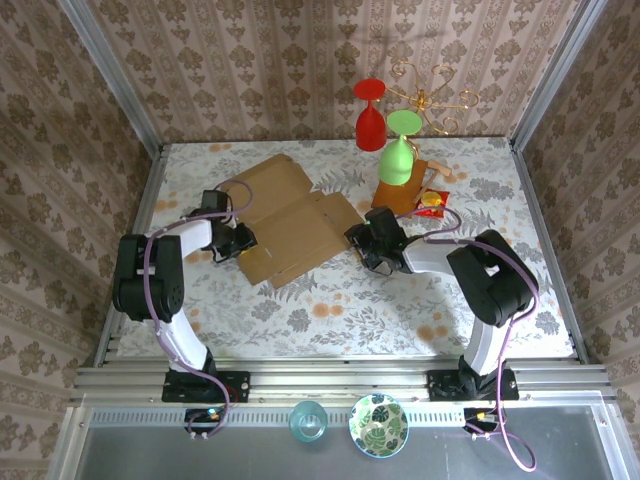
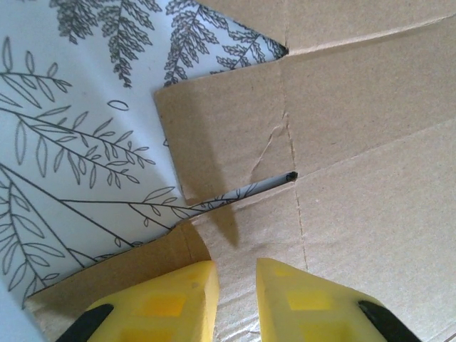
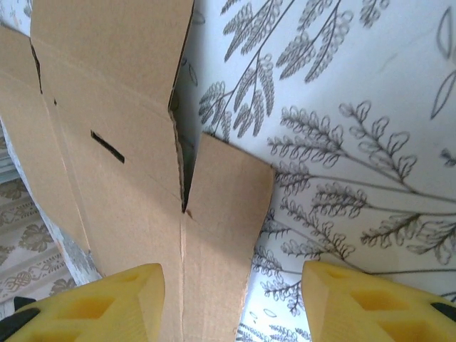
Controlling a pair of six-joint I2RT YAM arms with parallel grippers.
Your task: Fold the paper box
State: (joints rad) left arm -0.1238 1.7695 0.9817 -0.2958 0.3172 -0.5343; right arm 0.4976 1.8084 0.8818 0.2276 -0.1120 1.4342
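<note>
The paper box [image 1: 295,225] lies unfolded and flat in the middle of the flowered table, a brown die-cut sheet with flaps and creases. My left gripper [image 1: 240,240] sits low at the sheet's left corner. In the left wrist view its yellow fingers [image 2: 174,303] stand a narrow gap apart over the cardboard [image 2: 356,142], with a shadowed flap beside the left finger. My right gripper [image 1: 362,245] is at the sheet's right edge. Its jaws stand partly open [image 3: 234,299], and a cardboard flap [image 3: 221,214] reaches between them, nearer the left finger.
A green wine glass [image 1: 398,150] hangs upside down above a flat brown board [image 1: 408,192] behind the right gripper. A red glass [image 1: 370,115], a gold rack [image 1: 432,98] and a snack packet [image 1: 432,202] are close by. Papered walls close in three sides.
</note>
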